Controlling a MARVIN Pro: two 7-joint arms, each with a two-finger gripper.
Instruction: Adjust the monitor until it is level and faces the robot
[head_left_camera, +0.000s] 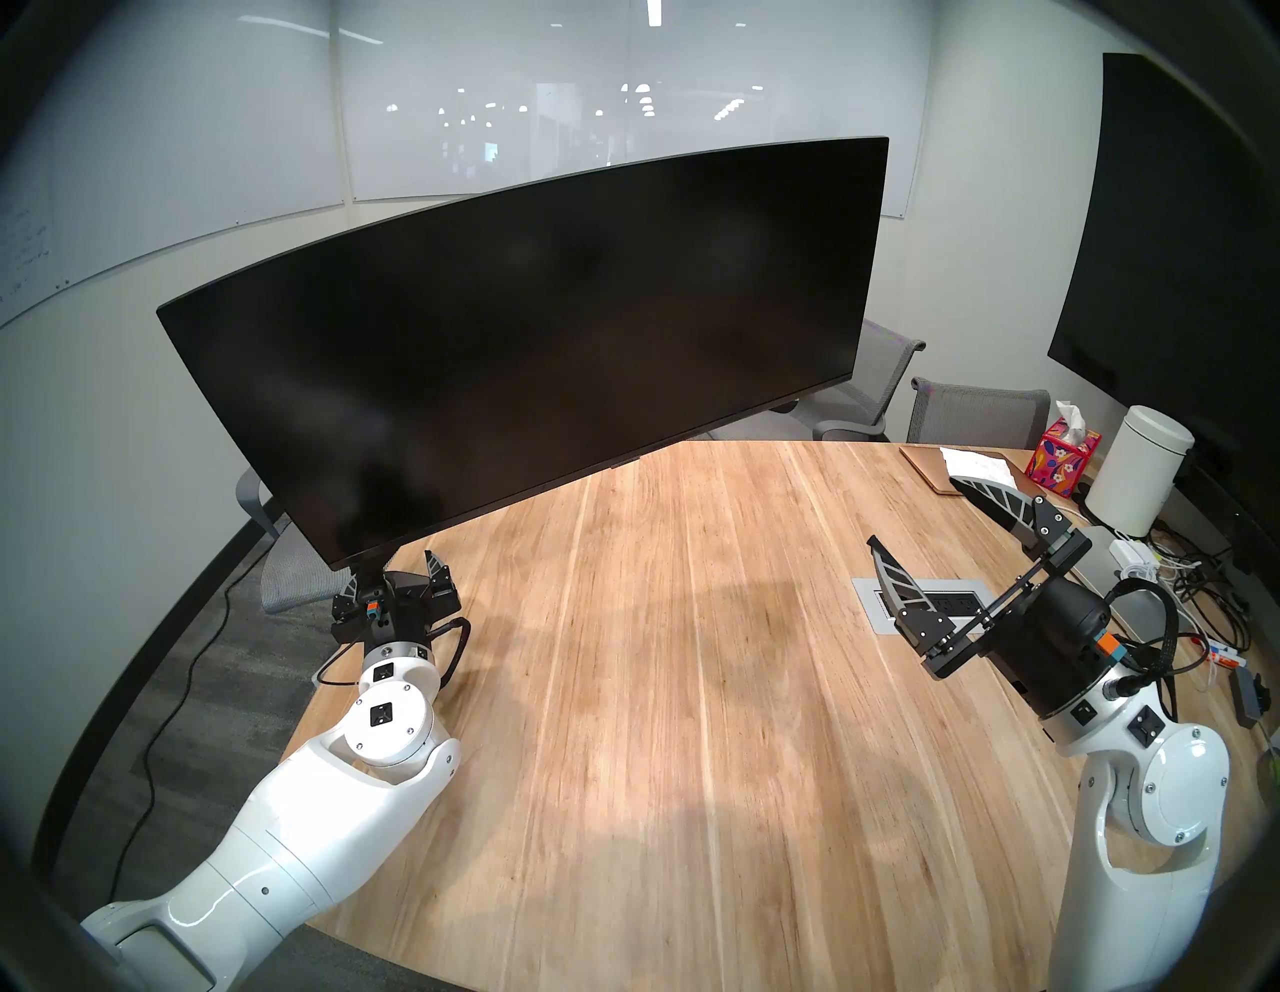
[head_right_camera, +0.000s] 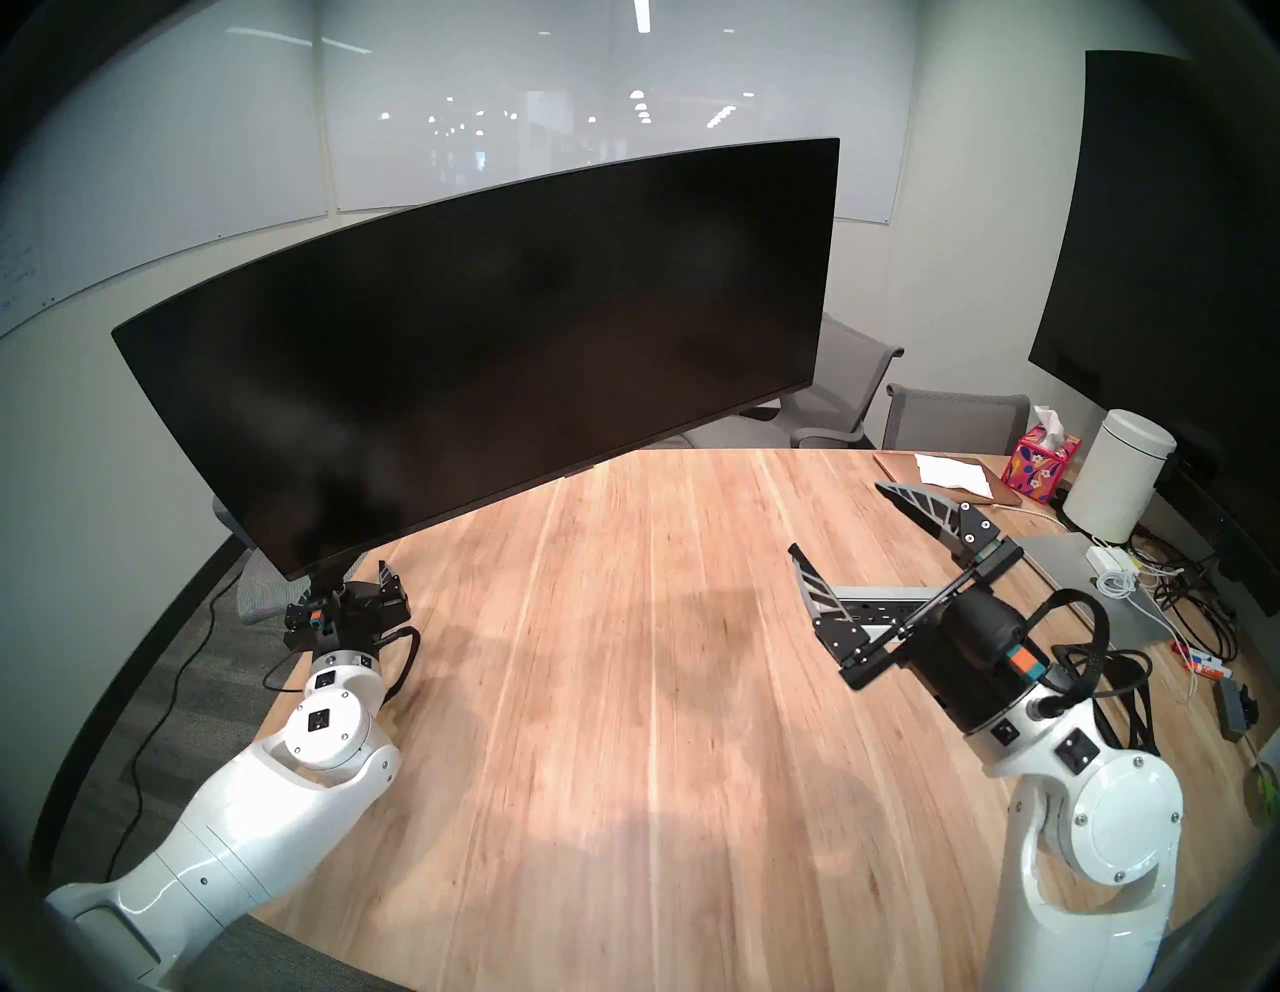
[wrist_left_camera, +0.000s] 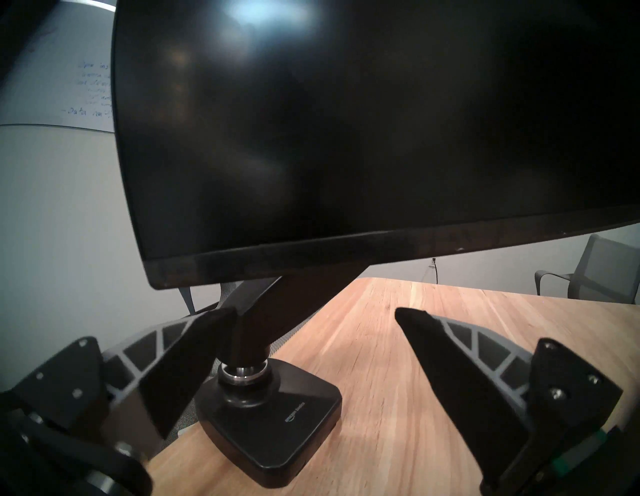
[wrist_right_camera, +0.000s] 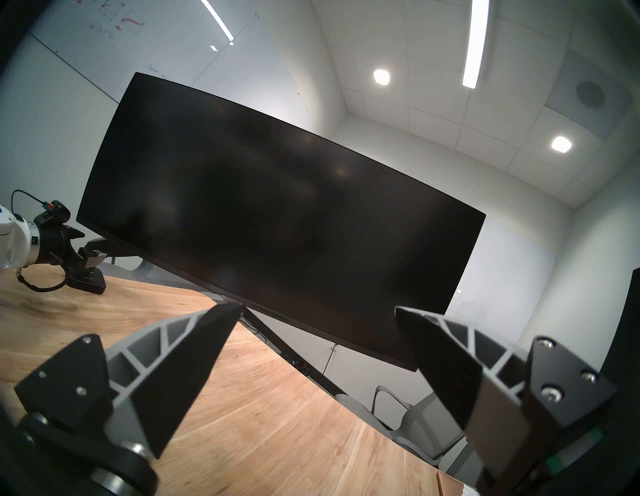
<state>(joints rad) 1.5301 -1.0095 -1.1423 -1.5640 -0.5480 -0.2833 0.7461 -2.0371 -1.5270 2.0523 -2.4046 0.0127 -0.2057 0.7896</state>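
1. Monitor (head_left_camera: 526, 332) dark, above the wooden worktop (head_left_camera: 692, 693) on a black arm; badly tilted, left end low, right end high.
2. Clamp base (wrist_left_camera: 273, 419) planted at the worktop's left edge, under the monitor's low corner.
3. Left tool (head_left_camera: 405, 578) wide open, gripping nothing, just below that low corner, fingers either side of the arm's post above the base.
4. Right tool (head_left_camera: 928, 526) spread wide, empty, well apart from the monitor, aimed toward it.

Monitor (head_right_camera: 485, 346) tilted, left end low; left pincer (head_right_camera: 360, 589) beneath it; right pincer (head_right_camera: 859, 540) spread wide.
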